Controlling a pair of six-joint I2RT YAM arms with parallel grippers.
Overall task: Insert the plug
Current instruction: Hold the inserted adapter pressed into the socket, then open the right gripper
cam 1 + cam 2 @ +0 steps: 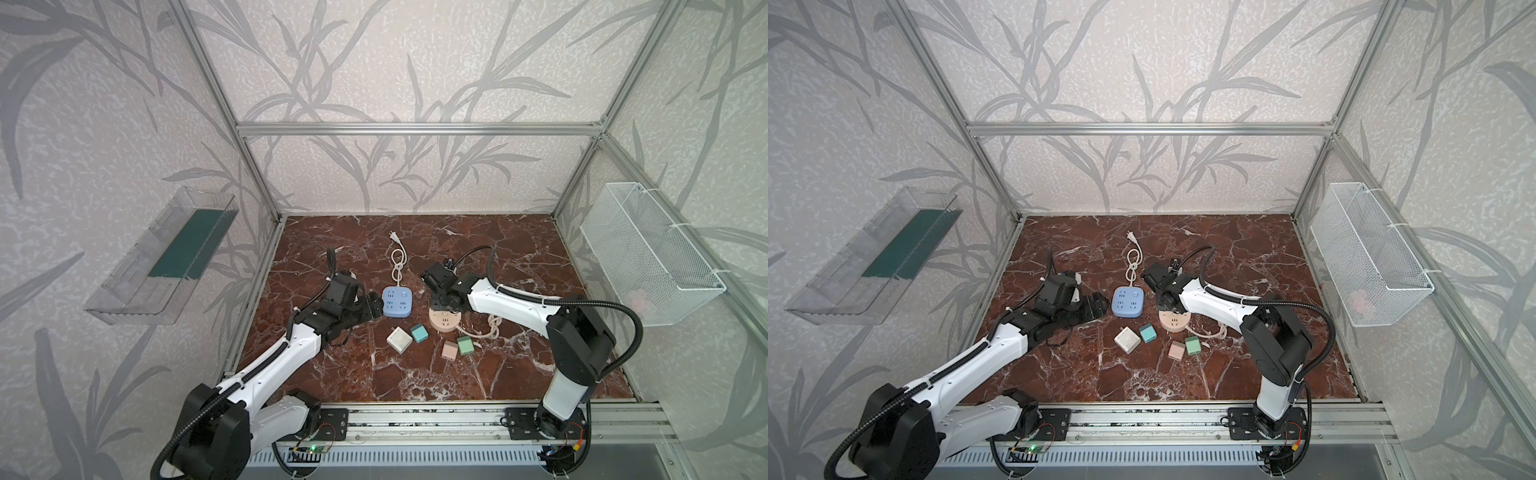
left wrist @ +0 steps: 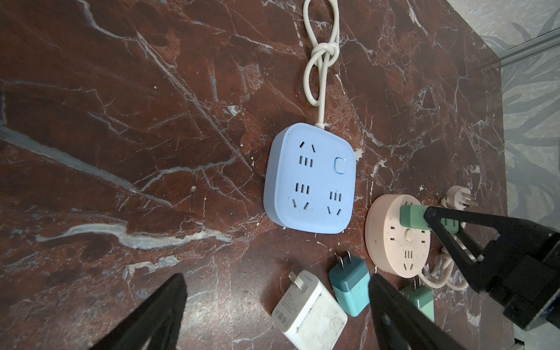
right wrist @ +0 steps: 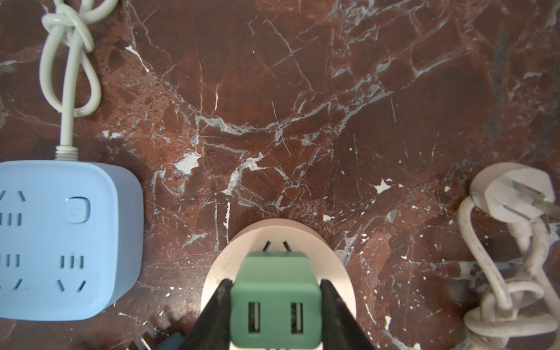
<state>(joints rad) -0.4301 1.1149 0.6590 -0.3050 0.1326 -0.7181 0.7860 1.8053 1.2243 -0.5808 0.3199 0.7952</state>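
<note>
1. Green plug [image 3: 274, 306] fills the near edge of the right wrist view, USB ports facing the camera. The right gripper [image 3: 275, 283] clamps it on two sides.
2. It stands upright on the pink socket [image 3: 331, 263], just below that socket's slanted slots. Its base meets the face and its prongs are hidden, so how deep it sits cannot be told.
3. Left gripper [image 2: 276, 277] is spread wide and empty, low over the table [image 1: 519, 249], near the left edge of the blue strip [image 1: 397, 301] in both top views.
4. Blue strip lies left of the pink socket, apart from it; its knotted white cord [image 1: 397, 266] runs toward the back wall.
5. Four loose pieces lie in front of both: white charger [image 1: 400, 339], teal plug [image 1: 419, 333], pink plug [image 1: 449, 350], spare green plug [image 1: 465, 345].
6. Pink socket's own knotted lead [image 1: 493, 322] lies to its right.
</note>
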